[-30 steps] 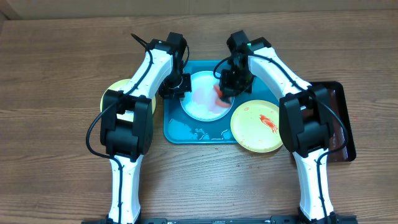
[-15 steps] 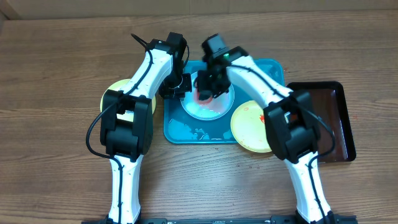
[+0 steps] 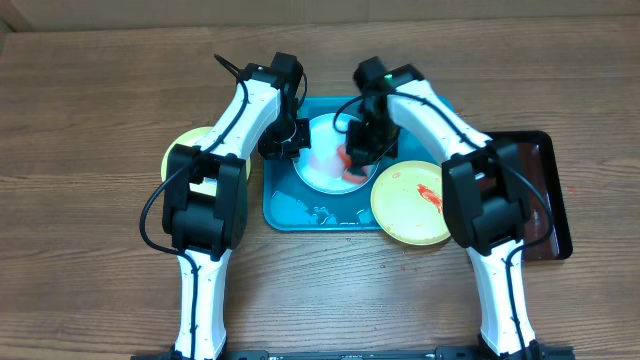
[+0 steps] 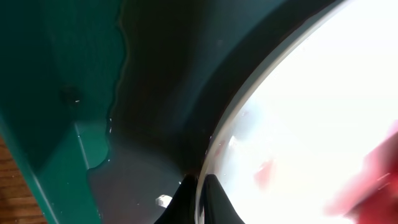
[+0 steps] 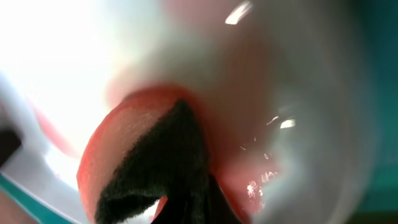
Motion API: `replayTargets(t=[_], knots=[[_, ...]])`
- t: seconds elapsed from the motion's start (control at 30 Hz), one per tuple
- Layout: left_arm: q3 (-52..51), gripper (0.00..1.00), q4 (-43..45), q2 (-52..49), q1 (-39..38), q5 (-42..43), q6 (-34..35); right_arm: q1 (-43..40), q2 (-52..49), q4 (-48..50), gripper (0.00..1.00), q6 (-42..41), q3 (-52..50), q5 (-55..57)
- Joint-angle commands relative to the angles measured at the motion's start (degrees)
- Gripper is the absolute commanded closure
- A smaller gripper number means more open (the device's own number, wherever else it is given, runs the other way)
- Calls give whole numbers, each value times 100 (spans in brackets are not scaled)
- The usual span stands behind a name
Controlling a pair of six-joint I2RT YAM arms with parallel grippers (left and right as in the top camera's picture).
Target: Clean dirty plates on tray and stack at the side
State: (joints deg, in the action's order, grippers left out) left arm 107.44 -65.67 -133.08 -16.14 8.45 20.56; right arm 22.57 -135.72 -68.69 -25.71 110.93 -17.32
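- The light blue plate (image 3: pixel 322 168) is lying in the turquoise tray (image 3: pixel 275 185). The left fingers (image 3: pixel 284 142) are pinching its left rim, clenched on the edge in the left wrist view.
- The right fingers (image 3: pixel 360 150) are clamping a red sponge (image 5: pixel 127 146) with a dark scouring face and pressing it onto the plate's right half.
- Scrubbing well is calling for steady downward pressure and overlapping strokes reaching the rim. The left hold should be staying firm so the plate is not sliding in the wet tray.
- A smeared yellow-green plate (image 3: pixel 410 205) is waiting, overlapping the tray's right edge. Another yellow-green plate (image 3: pixel 178 150) is lying on the table (image 3: pixel 90 250) left of the tray, partly under the left arm, likely starting the stack.
- Half a second ago the right fingers were working over the plate's upper left, and now they are sitting farther right. A second ago they were near the present spot, so the sponge is sweeping back and forth. The left fingers and the plates are showing no shift.
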Motion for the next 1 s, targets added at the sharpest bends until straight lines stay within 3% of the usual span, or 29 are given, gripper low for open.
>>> replayTargets(t=[0.0,0.23,0.47,0.63,0.83,0.97], knots=[[-98,96,20,-31,-15,-136,-90,-212,-94,570,96,-157,-63,765],[-101,96,125,-31,-15,-136,-90,96,-94,1353,96,-87,-63,278],[-101,96,219,-33,-17,-127,-90,-79,129,800,96,363,129,-385],[-101,96,269,-33,-17,-125,-92,-601,957,435,96,612,363,-398],[-125,75,463,-33,-50,87,-136,-1318,1873,264,96,678,363,-378],[-225,74,636,-33,-116,170,-177,-1611,2024,79,96,782,363,-378]])
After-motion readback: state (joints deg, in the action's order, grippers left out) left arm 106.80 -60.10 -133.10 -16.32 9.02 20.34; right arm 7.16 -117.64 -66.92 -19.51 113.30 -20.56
